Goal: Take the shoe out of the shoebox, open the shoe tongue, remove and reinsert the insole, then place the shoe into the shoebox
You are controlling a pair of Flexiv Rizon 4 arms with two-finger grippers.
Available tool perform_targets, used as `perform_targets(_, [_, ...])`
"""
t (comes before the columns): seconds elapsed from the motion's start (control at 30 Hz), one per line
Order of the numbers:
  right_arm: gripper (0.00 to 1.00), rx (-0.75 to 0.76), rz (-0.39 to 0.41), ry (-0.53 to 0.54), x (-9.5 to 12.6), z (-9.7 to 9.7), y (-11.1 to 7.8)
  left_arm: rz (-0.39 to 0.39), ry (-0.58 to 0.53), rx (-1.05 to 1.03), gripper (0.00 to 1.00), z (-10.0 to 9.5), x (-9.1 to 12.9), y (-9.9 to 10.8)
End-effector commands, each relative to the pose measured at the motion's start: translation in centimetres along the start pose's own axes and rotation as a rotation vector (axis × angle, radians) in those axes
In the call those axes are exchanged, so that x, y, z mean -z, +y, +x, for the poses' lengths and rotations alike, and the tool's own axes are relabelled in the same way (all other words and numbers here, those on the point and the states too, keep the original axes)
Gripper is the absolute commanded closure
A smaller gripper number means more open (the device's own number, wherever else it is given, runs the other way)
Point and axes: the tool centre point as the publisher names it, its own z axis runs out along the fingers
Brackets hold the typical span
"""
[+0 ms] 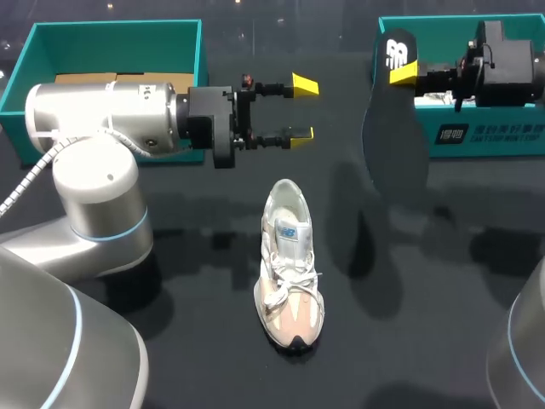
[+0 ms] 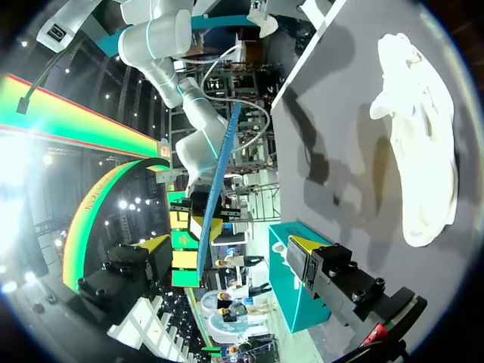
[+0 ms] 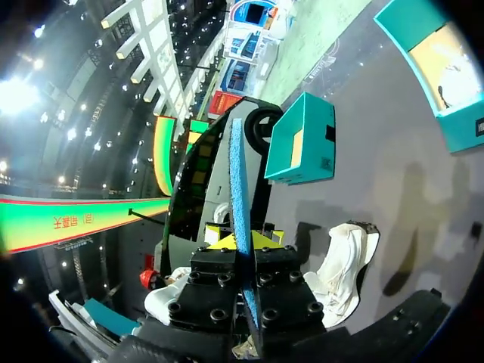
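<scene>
The shoe (image 1: 289, 264) stands upright on its sole in the middle of the black table (image 1: 409, 341), out of both boxes, toe toward the near edge. Its insole (image 1: 393, 141) is out and hangs in the air to the shoe's right, above the table. My right gripper (image 1: 404, 72) is clamped on the insole's top end, and in that wrist's view the insole runs edge-on between the fingers. My left gripper (image 1: 300, 109) hovers beyond the shoe's heel with its fingers spread wide, gripping nothing. The left teal box (image 1: 115, 27) holds brown cardboard (image 1: 85, 78), and my left arm covers its front. The right teal box (image 1: 477, 141) is partly hidden by my right wrist. I see something white inside it, but I can't make out what it is.
</scene>
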Motion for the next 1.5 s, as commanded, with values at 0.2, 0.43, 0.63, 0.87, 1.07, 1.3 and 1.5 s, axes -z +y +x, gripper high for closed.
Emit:
perform_targets(0.2, [1.0,0.001,0.047,0.017,-1.2,-1.1,1.7,0.001,0.003,-0.001,0.0,-0.1,-0.3,0.2])
perform_targets(0.43, [1.0,-0.041,0.073,0.014,-2.1,-1.6,2.4,-0.001,0.009,-0.017,0.0,-0.4,-1.2,0.0])
perform_targets(0.63, [1.0,-0.149,0.118,0.012,-3.2,-2.7,3.1,-0.005,0.033,-0.037,0.0,-0.7,-1.9,0.1])
perform_targets(0.87, [1.0,-0.182,0.148,0.026,-5.0,-3.8,3.5,0.024,0.076,0.049,0.0,-0.2,-3.4,1.1])
perform_targets(1.07, [1.0,-0.196,0.17,0.034,-6.1,-4.5,3.7,0.006,0.098,0.053,0.25,0.2,-4.1,1.2])
perform_targets(1.3, [1.0,-0.215,0.175,0.025,-6.4,-4.8,3.9,-0.018,0.114,0.052,0.55,0.9,-4.6,1.3])
perform_targets(1.5, [1.0,-0.227,0.177,0.019,-6.5,-4.8,4.1,-0.031,0.118,0.052,0.58,1.5,-4.7,1.7])
